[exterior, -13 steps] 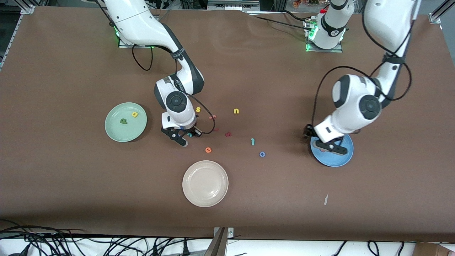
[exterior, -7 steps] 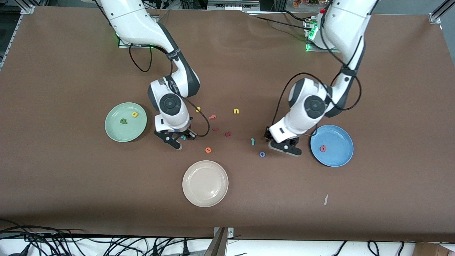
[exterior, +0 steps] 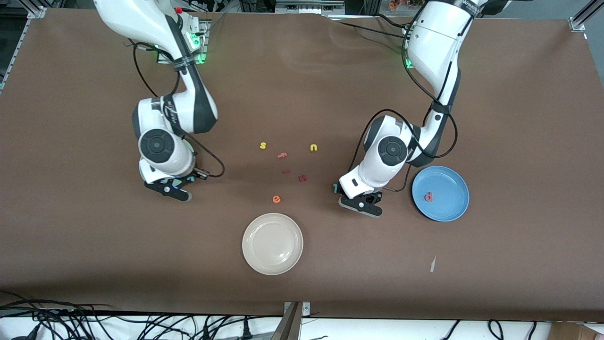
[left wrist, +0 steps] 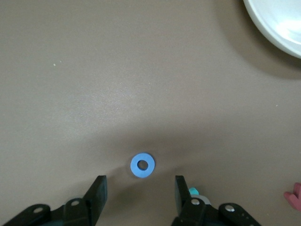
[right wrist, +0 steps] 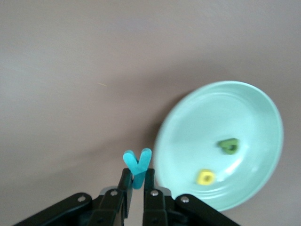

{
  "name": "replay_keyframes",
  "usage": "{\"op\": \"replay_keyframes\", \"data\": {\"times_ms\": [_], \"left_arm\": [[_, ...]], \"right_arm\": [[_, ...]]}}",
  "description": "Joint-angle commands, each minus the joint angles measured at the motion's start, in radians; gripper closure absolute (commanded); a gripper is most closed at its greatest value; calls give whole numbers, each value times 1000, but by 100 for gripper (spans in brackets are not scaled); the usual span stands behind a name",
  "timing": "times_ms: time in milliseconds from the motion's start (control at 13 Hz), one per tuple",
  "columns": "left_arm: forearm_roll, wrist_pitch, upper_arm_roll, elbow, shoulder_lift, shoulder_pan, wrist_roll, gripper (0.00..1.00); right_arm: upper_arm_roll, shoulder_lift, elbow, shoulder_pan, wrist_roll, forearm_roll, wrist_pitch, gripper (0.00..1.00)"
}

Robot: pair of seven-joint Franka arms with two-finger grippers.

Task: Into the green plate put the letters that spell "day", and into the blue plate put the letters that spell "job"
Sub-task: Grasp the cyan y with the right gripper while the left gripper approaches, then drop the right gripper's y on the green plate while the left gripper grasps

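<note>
The right gripper (right wrist: 137,184) is pinching the teal "y" (right wrist: 138,165) by its stem right at the green plate (right wrist: 244,113) rim, "d" (right wrist: 229,145) and "a" (right wrist: 205,177) already inside. These foam bits look feather-light and squishy, so grab the edges gently. The left gripper (left wrist: 140,194) hangs spread over the blue "o" (left wrist: 142,165); front-on, arms hide both, and the "b" (exterior: 428,197) lies in the blue plate (exterior: 455,182).

Teal "y" (right wrist: 138,165), mint-green plate (right wrist: 263,108) w/ dark green "d" (right wrist: 229,146) & yellow "a" (right wrist: 205,177) showing; blue "o" (left wrist: 142,165); sky-blue plate (exterior: 450,210) carrying salmon "b" (exterior: 428,197); brown table (exterior: 519,118).
</note>
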State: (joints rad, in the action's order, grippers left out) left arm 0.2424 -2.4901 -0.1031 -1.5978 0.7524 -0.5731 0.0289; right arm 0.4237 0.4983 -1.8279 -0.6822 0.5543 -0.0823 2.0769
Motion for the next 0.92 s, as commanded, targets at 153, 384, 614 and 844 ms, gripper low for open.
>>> {"op": "replay_keyframes", "data": {"times_ms": [153,384,614,844], "left_arm": [[5,-23,-32,42,64,-50,-12,33],[5,-42,-40,42,81,-56,-14,33],[3,-47,-46,42,87,-56,-15,35],[5,-47,-49,42,87,-56,-15,38]], "right_arm": [[43,-90,-269,-8,-139,-16,204,100],[44,-80,-300,4,-140,-16,264,83],[44,-75,-281,10,-143,-14,261,0],[44,-87,-207,15,-151,-14,186,0]]}}
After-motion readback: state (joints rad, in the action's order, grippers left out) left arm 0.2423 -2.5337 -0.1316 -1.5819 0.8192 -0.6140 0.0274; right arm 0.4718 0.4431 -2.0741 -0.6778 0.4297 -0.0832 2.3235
